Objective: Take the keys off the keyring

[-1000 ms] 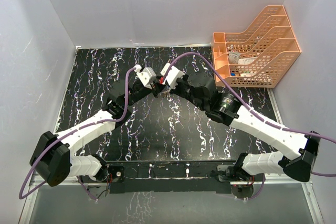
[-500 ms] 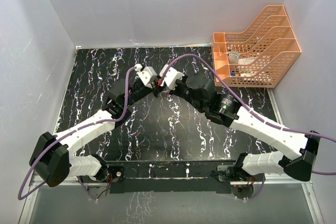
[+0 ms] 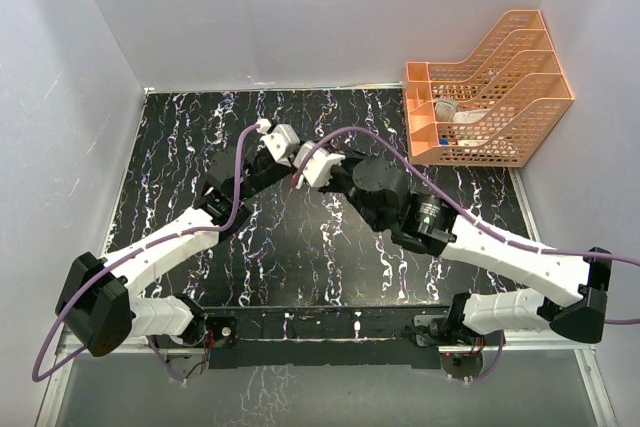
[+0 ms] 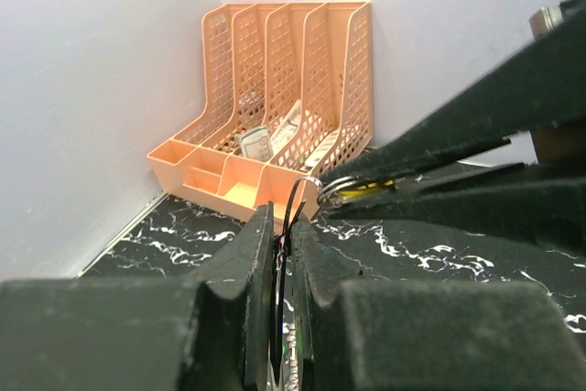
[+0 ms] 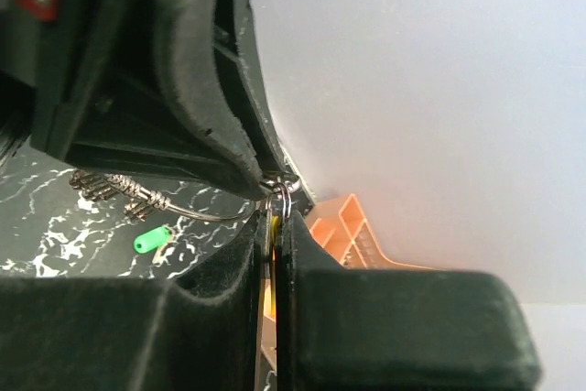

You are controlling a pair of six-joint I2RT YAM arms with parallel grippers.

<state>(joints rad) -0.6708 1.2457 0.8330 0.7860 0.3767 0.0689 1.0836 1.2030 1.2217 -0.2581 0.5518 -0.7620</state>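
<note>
Pincers meet tip to tip over the middle of the bench (image 3: 300, 267), a little toward its far edge. My left pincer (image 4: 282, 220) is drawn narrow. Its fingers (image 4: 252, 272) are clamped on the thin wire of the keyring (image 4: 293, 197), which stands on edge in the slit between them and arcs up past their tips. My right pincer (image 5: 274, 220) comes in from the other side, also nearly closed. A sliver of the yellow key (image 5: 268, 295) shows in the gap between its fingers, so I am gripping that key. At my right fingertips a small silvery loop (image 4: 334, 188) sits just beside the keyring wire. I cannot tell whether it is threaded on the wire or only touching it. From the right wrist, the wire curves away under my left pincer and carries a cluster of brass keys (image 5: 110, 185) bunched along it. The green key (image 5: 151, 240) hangs just below them, with the marbled bench behind it. The whole bunch is held in the air between the two pincers. An orange rack (image 3: 490, 97) stands at the far right corner of the bench, well apart from both arms, with some papers in its slots.
</note>
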